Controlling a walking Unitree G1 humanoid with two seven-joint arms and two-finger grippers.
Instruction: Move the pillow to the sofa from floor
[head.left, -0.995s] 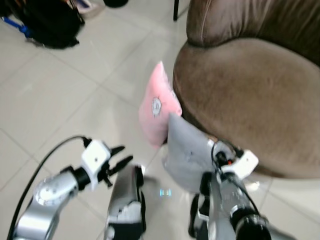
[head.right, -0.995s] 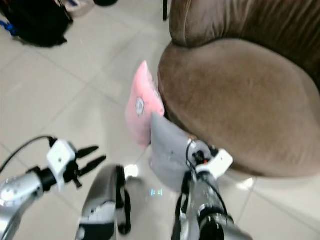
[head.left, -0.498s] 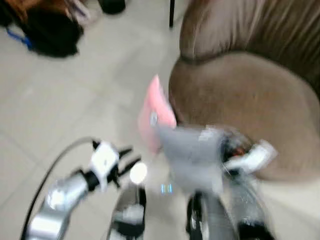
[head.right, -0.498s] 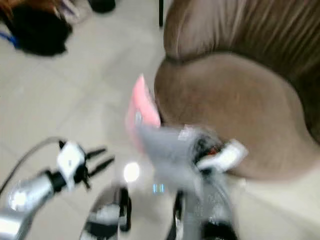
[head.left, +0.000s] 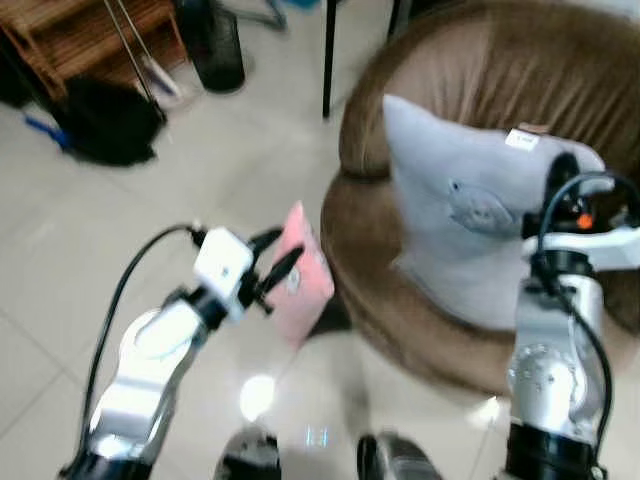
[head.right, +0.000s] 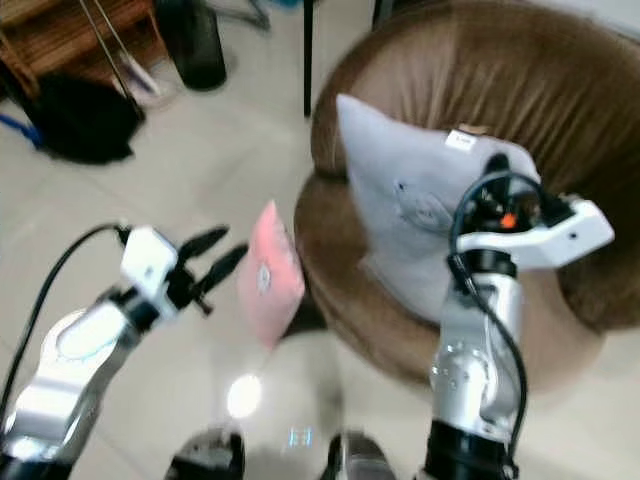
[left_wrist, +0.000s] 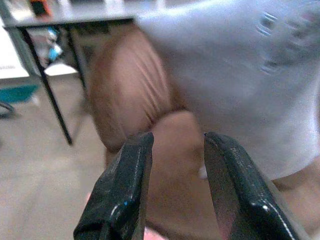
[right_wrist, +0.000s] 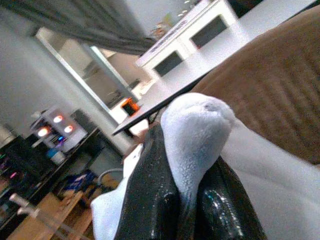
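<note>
My right gripper (right_wrist: 187, 150) is shut on a pinched corner of the grey pillow (head.left: 460, 220). It holds the pillow upright above the seat of the brown sofa (head.left: 470, 55), near the backrest. A small emblem and a white tag show on the pillow. The right arm (head.left: 550, 350) stands in front of the sofa. A pink pillow (head.left: 300, 285) stays on the tile floor and leans against the sofa's front. My left gripper (head.left: 278, 254) hovers open just beside the pink pillow, with nothing between its fingers (left_wrist: 130, 175).
A black backpack (head.left: 105, 120) lies on the floor at the far left, below a wooden shelf (head.left: 70, 30). A dark bin (head.left: 215, 45) and a black table leg (head.left: 328, 60) stand behind the sofa's left side. Open tile floor (head.left: 60, 280) lies to the left.
The right gripper has lifted the grey pillow from the floor beside the sofa up over the seat. The view has risen and tilted up. The left arm has come up towards the pink pillow.
</note>
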